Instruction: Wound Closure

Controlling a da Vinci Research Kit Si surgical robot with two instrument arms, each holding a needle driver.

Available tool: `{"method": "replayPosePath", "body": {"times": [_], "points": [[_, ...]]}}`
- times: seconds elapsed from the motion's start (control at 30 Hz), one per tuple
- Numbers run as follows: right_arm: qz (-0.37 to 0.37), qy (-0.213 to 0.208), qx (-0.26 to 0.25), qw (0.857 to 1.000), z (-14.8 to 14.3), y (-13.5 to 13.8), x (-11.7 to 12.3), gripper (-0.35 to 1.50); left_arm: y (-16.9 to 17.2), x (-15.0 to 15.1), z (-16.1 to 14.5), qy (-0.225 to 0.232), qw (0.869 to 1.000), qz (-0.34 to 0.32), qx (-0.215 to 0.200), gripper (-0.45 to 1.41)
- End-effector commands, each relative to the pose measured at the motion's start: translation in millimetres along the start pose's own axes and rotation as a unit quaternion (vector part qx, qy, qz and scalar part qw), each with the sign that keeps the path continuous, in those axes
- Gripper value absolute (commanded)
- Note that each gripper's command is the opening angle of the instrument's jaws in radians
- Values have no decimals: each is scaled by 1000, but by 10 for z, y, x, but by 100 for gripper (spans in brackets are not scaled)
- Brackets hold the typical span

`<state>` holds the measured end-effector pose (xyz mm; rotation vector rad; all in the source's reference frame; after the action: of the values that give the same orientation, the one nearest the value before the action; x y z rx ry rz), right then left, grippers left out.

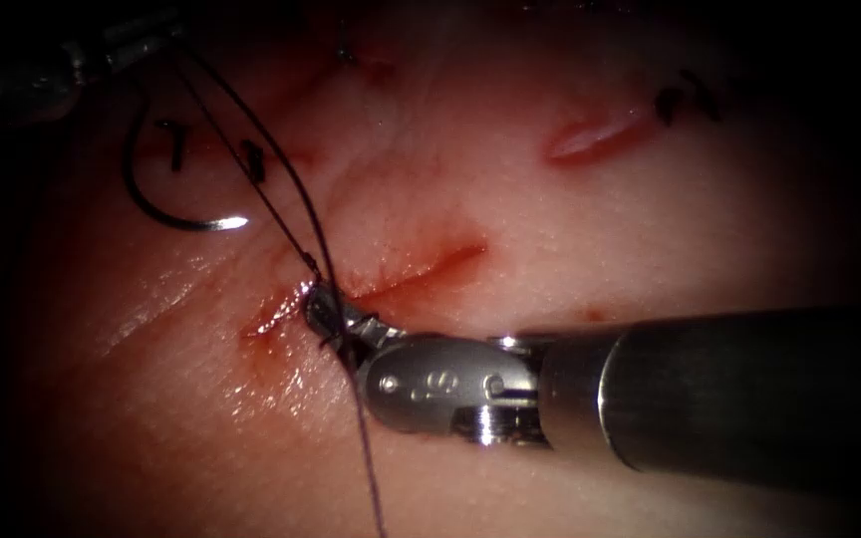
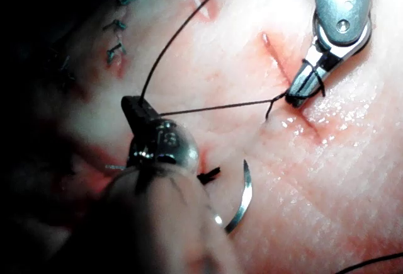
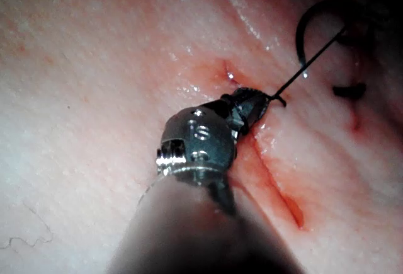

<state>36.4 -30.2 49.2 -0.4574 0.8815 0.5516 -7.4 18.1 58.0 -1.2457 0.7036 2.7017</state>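
1. Dark thread [image 1: 296, 189] runs taut between both tools.
2. Right tool [image 1: 323, 311] fingers are closed on thread at the cut [image 1: 421, 271].
3. Left tool [image 2: 135, 111] fingers grip thread.
4. Curved needle [image 1: 156, 204] lies free on the tissue [image 1: 570, 239], left of the cut, near the left tool.

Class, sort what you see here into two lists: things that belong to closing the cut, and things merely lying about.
In use:
right tool, shut on the thread at the cut
left tool, shut on the thread
needle, lying free on the tissue, left of the cut

Lying about:
cut thread ends
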Motion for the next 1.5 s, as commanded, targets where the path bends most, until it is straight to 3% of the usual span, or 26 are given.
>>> {"method": "replayPosePath", "body": {"times": [0.03,0.4,0.67,0.77,0.8,0.83,0.87,0.93,1.07,1.1,1.2,1.27,1.33,1.37,1.43,1.47,1.5], "points": [[-3,2,-1,1000,13,-11,6,-35,-2,-1,10,3,1000,1,-4,-45],[46,1,19,999,-18,-33,9,-35,-34,-3,14,8,1000,-17,2,-45],[52,-1,15,999,-13,-31,8,-35,-45,1,14,9,1000,-28,12,-45],[121,-4,17,992,-15,-34,6,-35,-44,-1,12,10,1000,-26,11,-45],[210,-10,17,978,-13,-33,9,-35,-33,1,11,7,1000,-22,16,-45],[246,-16,18,969,-6,-29,12,-35,-17,4,9,13,1000,-15,19,-45],[246,-16,18,969,-6,-29,12,-35,-17,4,9,13,1000,-15,19,-45],[285,-24,24,958,10,-22,13,-35,17,7,4,26,1000,-14,4,-45],[314,-20,27,949,32,-13,9,-35,67,8,-7,33,999,-18,-24,-45],[330,-15,32,943,39,-8,6,-35,93,7,-13,40,998,-15,-46,-45],[360,-1,42,932,46,-2,3,-35,112,5,-18,44,997,-13,-61,-45],[437,15,60,897,50,4,-1,-35,140,2,-25,51,995,-1,-85,-45],[474,15,62,878,49,5,-5,-35,152,1,-27,50,994,7,-101,-45],[479,15,63,876,49,5,-6,-35,154,1,-27,50,993,9,-103,-45],[548,-13,78,833,43,1,-12,-35,155,1,-27,51,993,7,-107,-45],[597,-25,98,796,40,-1,-14,-35,154,2,-27,52,993,6,-107,-45],[674,-42,145,723,34,-7,-18,-35,153,4,-25,53,993,5,-108,-45]]}}
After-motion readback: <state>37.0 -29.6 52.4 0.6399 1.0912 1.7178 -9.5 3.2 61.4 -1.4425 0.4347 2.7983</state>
